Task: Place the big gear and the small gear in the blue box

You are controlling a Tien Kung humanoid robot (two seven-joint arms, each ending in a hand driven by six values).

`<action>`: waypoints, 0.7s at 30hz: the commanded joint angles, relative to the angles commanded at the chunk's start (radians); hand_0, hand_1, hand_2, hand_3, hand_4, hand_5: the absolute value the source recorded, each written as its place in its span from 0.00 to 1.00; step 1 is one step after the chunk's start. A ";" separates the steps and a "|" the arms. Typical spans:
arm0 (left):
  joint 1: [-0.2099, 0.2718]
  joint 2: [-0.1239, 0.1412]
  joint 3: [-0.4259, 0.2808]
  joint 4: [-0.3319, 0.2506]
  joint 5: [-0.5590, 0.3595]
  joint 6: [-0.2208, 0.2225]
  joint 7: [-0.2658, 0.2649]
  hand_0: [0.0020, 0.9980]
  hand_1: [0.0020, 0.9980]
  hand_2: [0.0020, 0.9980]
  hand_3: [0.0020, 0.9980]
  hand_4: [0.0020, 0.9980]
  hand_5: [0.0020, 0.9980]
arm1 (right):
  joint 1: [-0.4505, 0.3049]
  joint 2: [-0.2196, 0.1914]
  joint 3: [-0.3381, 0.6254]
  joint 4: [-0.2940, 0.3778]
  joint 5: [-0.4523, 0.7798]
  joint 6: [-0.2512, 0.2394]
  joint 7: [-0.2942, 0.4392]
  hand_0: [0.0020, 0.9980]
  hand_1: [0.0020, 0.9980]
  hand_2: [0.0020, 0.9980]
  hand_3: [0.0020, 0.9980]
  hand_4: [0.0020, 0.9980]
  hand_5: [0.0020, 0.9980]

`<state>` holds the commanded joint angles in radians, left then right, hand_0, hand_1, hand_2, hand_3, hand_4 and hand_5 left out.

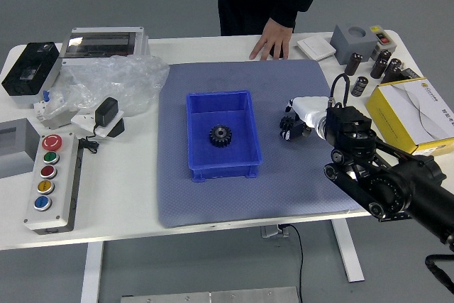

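Head view | right robot hand [311,113] at gear [286,125], cannot tell grip | gap to blue box's [255,124] edge

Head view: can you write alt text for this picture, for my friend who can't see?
The black-and-white right robot hand is at a dark toothed gear above a blue-grey mat, right of a blue plastic box with a black toothed gear inside. A person's hand rests at the far edge of the white table.
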<state>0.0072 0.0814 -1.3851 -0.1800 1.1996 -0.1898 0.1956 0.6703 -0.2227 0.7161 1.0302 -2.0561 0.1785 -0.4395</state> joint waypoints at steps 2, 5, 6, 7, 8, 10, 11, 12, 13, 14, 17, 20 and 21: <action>0.000 0.000 0.000 0.000 0.000 0.000 0.000 0.80 0.82 0.81 0.84 0.66 0.26 | 0.000 0.002 -0.002 -0.005 -0.001 -0.002 0.001 0.45 0.52 0.59 0.69 0.71 0.40; 0.000 -0.001 0.000 0.000 0.000 0.000 0.000 0.80 0.82 0.81 0.84 0.66 0.26 | 0.000 0.005 -0.006 -0.011 -0.003 -0.005 0.001 0.43 0.50 0.55 0.64 0.67 0.36; 0.000 -0.001 0.000 0.000 0.000 0.000 0.000 0.80 0.82 0.81 0.84 0.66 0.26 | 0.000 0.006 -0.006 -0.012 -0.003 -0.006 0.001 0.43 0.50 0.55 0.64 0.67 0.36; 0.000 -0.001 0.000 0.000 0.000 0.000 0.000 0.80 0.82 0.81 0.84 0.66 0.26 | 0.000 0.007 -0.007 -0.013 -0.004 -0.007 0.002 0.43 0.50 0.55 0.64 0.67 0.36; 0.000 -0.001 0.000 0.000 0.000 0.000 0.000 0.80 0.82 0.81 0.84 0.66 0.26 | 0.000 0.007 -0.008 -0.014 -0.004 -0.008 0.002 0.43 0.50 0.55 0.64 0.67 0.36; 0.000 -0.001 0.000 0.000 0.000 0.000 0.000 0.80 0.82 0.81 0.84 0.66 0.26 | 0.000 0.008 -0.009 -0.015 -0.005 -0.010 0.002 0.43 0.50 0.55 0.64 0.67 0.36; 0.000 -0.001 0.000 0.000 0.000 0.000 0.000 0.80 0.82 0.81 0.84 0.66 0.26 | 0.000 0.008 -0.009 -0.015 -0.006 -0.011 0.003 0.42 0.47 0.52 0.62 0.63 0.33; 0.000 -0.001 0.000 0.000 -0.001 0.000 0.000 0.80 0.82 0.81 0.84 0.66 0.26 | 0.000 0.009 -0.009 -0.015 -0.007 -0.012 0.003 0.42 0.47 0.52 0.62 0.63 0.33; 0.000 -0.001 0.000 0.000 -0.001 0.000 0.000 0.80 0.82 0.81 0.84 0.66 0.26 | 0.001 0.009 -0.010 -0.015 -0.007 -0.014 0.003 0.42 0.47 0.52 0.62 0.63 0.33; 0.000 -0.001 0.000 0.000 -0.001 0.000 0.000 0.80 0.82 0.81 0.84 0.66 0.26 | 0.001 0.009 -0.010 -0.016 -0.008 -0.015 0.003 0.42 0.47 0.52 0.62 0.63 0.33; -0.001 -0.001 0.000 0.000 -0.001 0.000 0.000 0.80 0.82 0.81 0.84 0.66 0.26 | 0.001 0.011 -0.011 -0.016 -0.010 -0.020 0.003 0.40 0.45 0.49 0.61 0.56 0.31; -0.001 -0.002 0.000 0.000 -0.001 0.000 0.000 0.80 0.82 0.81 0.84 0.66 0.26 | 0.001 0.013 -0.012 -0.017 -0.011 -0.024 0.003 0.40 0.45 0.49 0.61 0.56 0.31; -0.002 -0.002 0.000 0.000 -0.001 0.000 0.000 0.80 0.82 0.81 0.84 0.66 0.26 | 0.001 0.013 -0.012 -0.017 -0.012 -0.026 0.003 0.40 0.45 0.49 0.61 0.56 0.31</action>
<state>0.0057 0.0798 -1.3849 -0.1800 1.1986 -0.1899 0.1955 0.6716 -0.2093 0.7041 1.0132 -2.0682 0.1524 -0.4362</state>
